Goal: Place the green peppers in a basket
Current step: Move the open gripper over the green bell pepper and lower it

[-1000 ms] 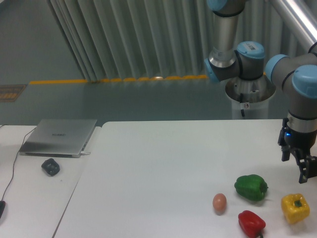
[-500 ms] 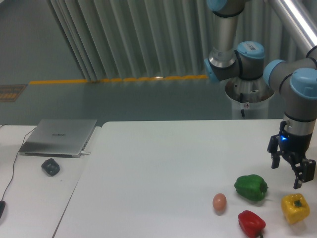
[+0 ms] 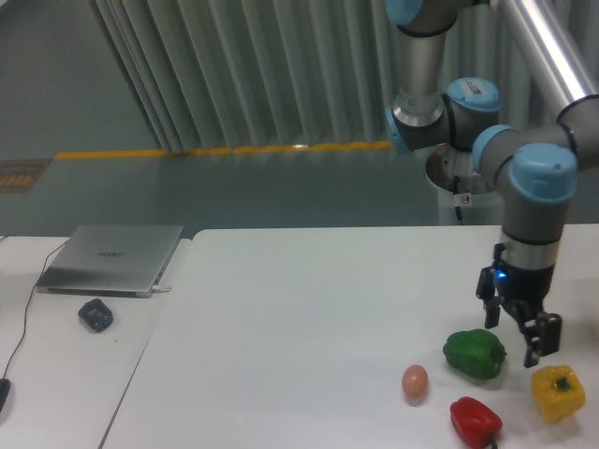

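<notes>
A glossy green pepper [image 3: 474, 353] lies on the white table [image 3: 309, 318] at the front right. My gripper [image 3: 513, 335] hangs just above its right shoulder, fingers apart and nothing between them. One fingertip is near the pepper's top right edge, the other points toward the yellow pepper [image 3: 558, 392]. No basket is in view.
A red pepper [image 3: 475, 421] lies at the front edge below the green one. A brown egg [image 3: 415, 381] sits to the green pepper's left. On the side table at left are a closed laptop [image 3: 112, 258] and a dark mouse [image 3: 95, 314].
The arm has swung left and slightly down from the table's right edge, bringing the open gripper from above the yellow pepper to just above the green pepper. The objects have not moved.
</notes>
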You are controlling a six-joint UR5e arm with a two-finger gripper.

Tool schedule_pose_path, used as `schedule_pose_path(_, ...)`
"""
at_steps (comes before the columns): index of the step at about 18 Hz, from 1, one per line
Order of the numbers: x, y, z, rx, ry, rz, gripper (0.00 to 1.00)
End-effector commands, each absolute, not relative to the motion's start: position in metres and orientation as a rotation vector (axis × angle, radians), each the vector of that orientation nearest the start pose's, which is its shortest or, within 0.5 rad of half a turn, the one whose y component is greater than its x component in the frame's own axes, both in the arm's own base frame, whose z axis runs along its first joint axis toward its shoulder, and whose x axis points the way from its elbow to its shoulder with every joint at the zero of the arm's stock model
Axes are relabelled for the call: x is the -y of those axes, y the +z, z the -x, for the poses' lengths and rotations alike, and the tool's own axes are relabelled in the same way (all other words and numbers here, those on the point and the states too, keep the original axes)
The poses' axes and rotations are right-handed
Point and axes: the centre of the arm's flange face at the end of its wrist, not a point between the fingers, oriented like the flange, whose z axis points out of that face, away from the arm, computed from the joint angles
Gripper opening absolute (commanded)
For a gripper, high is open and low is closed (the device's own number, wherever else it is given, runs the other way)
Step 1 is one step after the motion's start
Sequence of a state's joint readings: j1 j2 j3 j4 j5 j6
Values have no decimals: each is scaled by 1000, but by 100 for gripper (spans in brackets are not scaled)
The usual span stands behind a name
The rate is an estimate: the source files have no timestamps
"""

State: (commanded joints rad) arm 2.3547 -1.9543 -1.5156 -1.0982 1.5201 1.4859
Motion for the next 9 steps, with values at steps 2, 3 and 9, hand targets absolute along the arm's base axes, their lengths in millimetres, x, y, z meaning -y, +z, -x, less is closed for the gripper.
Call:
schedule_pose_path(2, -553, 345, 351, -1253, 165, 2799, 100)
schedule_pose_path(3, -556, 346, 345, -1343, 172, 2767, 100)
schedule_pose_path(9, -560, 338, 333, -1471, 186, 2798, 100)
